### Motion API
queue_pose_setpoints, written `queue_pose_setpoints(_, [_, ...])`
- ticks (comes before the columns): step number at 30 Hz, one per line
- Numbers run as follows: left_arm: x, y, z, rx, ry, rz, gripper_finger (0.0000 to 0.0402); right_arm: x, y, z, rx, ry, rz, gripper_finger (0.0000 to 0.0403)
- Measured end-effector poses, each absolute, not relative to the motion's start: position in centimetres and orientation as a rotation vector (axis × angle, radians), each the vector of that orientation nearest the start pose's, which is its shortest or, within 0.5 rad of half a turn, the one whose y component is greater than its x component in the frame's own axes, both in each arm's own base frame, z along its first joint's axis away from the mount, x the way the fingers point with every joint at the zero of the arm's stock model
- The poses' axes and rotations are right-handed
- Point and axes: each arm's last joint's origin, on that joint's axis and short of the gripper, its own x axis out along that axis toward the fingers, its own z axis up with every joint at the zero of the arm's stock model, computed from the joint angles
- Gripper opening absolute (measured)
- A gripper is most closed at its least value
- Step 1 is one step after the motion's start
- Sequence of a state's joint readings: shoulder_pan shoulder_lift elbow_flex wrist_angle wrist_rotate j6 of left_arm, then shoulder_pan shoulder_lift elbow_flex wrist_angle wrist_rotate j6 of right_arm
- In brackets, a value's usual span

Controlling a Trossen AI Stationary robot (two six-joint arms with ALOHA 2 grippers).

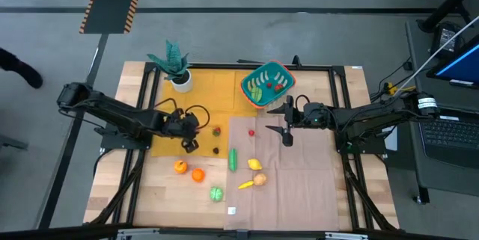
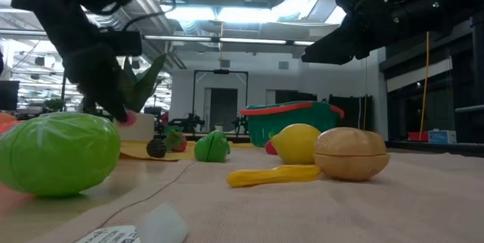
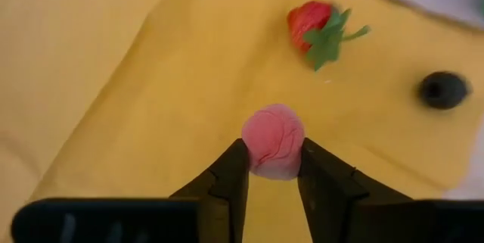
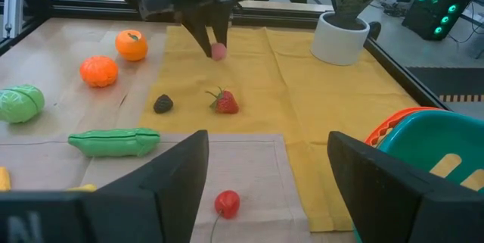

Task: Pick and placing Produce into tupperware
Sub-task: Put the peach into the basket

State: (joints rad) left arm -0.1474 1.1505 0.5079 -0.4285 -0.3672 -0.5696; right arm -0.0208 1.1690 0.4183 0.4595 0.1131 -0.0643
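Observation:
My left gripper is shut on a small pink round piece of produce over the yellow cloth. A strawberry and a dark berry lie on the cloth just beyond it. The teal tupperware with an orange-red rim stands at the far middle, with some produce inside. My right gripper hangs open beside the tupperware, above a red cherry, holding nothing. More produce lies toward the near edge: two oranges, a green cucumber, a lemon. My left gripper pinches the pink piece by its two opposite sides between its two fingers, at their free ends. The fingers slant down from the table's left side. The piece sits lifted a little above the yellow cloth.
A teal potted plant in a white pot stands at the far left of the yellow cloth. A green cabbage, a tan potato and a yellow piece lie near the front edge, on the wood and the beige cloth.

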Motion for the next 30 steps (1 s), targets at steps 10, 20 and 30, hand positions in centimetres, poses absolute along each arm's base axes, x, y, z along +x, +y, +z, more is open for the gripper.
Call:
queue_pose_setpoints(10, [17.9,-1.5,19.6,-0.167,0.735,0.404,0.0087,22.9,-0.8,19.6,-0.097,0.296,-0.119,0.0271])
queue_pose_setpoints(20, [19.8,-1.8,21.6,-0.078,0.503,0.279,0.0079,23.0,-0.3,19.9,-0.164,0.261,-0.010,0.0271])
queue_pose_setpoints(30, [23.6,-2.1,21.0,-0.025,0.346,0.141,0.0087,23.2,0.8,20.6,-0.279,0.182,0.043,0.0271])
